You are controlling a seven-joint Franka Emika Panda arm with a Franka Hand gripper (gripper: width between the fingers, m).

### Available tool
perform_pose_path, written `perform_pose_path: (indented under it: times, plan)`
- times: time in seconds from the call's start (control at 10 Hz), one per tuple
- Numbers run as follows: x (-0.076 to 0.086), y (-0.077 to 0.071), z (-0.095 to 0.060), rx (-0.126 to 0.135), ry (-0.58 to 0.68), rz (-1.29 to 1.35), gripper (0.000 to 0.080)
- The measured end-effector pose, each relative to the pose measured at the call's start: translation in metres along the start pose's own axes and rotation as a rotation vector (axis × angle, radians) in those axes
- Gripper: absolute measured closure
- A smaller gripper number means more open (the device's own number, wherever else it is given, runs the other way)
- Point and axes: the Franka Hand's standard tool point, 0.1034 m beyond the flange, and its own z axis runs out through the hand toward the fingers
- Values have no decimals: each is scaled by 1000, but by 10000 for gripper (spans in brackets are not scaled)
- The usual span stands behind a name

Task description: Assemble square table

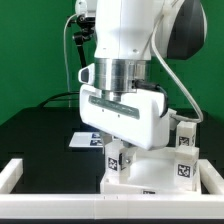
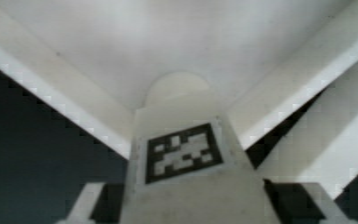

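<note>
Gripper (image 2: 179,200) releases a short white block-like plastic leg (image 2: 181,150) bearing a black-and-white square tag. Leg stands upright on the large flat white square plastic slab (image 1: 200,180).

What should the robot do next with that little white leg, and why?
Probably let go of the leg and lift away. The gripper is opening around it, and the leg stands upright on the tabletop beside two others, so it looks placed.

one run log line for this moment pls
phase: leg fitting | gripper: opening around leg | leg: upright on tabletop | second leg: standing
</note>
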Motion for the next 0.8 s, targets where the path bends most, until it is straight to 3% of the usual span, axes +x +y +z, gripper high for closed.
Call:
perform_pose_path:
  times: [0.3, 0.4, 0.5, 0.6, 0.7, 0.8]
  plan:
    - [0, 0, 0, -1, 0, -20, 465]
    - [0, 0, 0, 1, -1, -19, 397]
    - [0, -3, -7, 15, -1, -23, 256]
    - [1, -6, -24, 46, -4, -23, 256]
    - [1, -5, -40, 73, -8, -25, 170]
    - [3, -6, -52, 93, -8, -27, 156]
